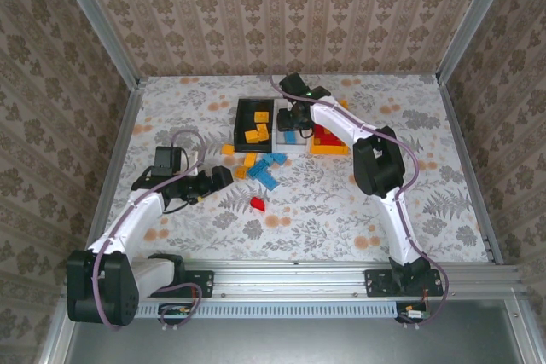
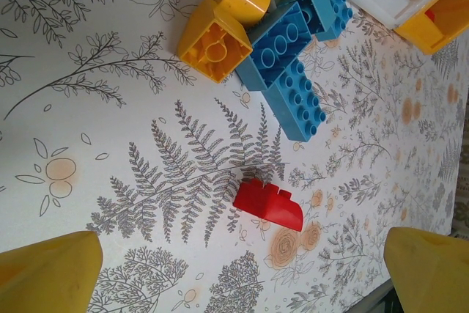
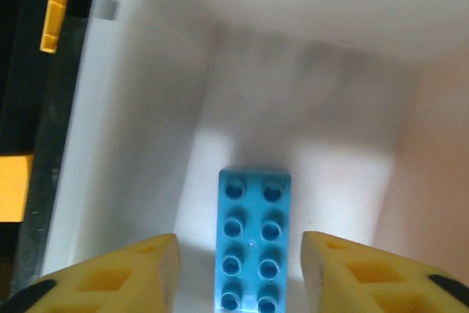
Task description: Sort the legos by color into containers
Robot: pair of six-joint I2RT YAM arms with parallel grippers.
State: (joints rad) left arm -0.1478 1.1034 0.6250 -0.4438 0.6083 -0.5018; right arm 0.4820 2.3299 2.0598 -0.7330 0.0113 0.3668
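A light blue lego [image 3: 253, 243] lies studs-up on the floor of the white tray [image 3: 308, 100]. My right gripper [image 3: 240, 273] stands open over it, with a gap between the brick and each yellow finger [image 3: 132, 276]. In the top view the right gripper [image 1: 294, 121] hangs over the white tray [image 1: 290, 144], between the black tray [image 1: 241, 125] and the orange-yellow tray [image 1: 328, 149]. My left gripper [image 2: 242, 269] is wide open and holds nothing, low over the table near a red lego [image 2: 267, 205]. Blue legos [image 2: 289, 71] and orange legos [image 2: 214, 38] lie in a cluster beyond it.
Orange legos [image 1: 256, 132] sit in the black tray, and red ones [image 1: 324, 135] in the orange-yellow tray. The loose cluster [image 1: 260, 168] lies just in front of the trays. Patterned walls and metal rails [image 1: 119, 159] enclose the table.
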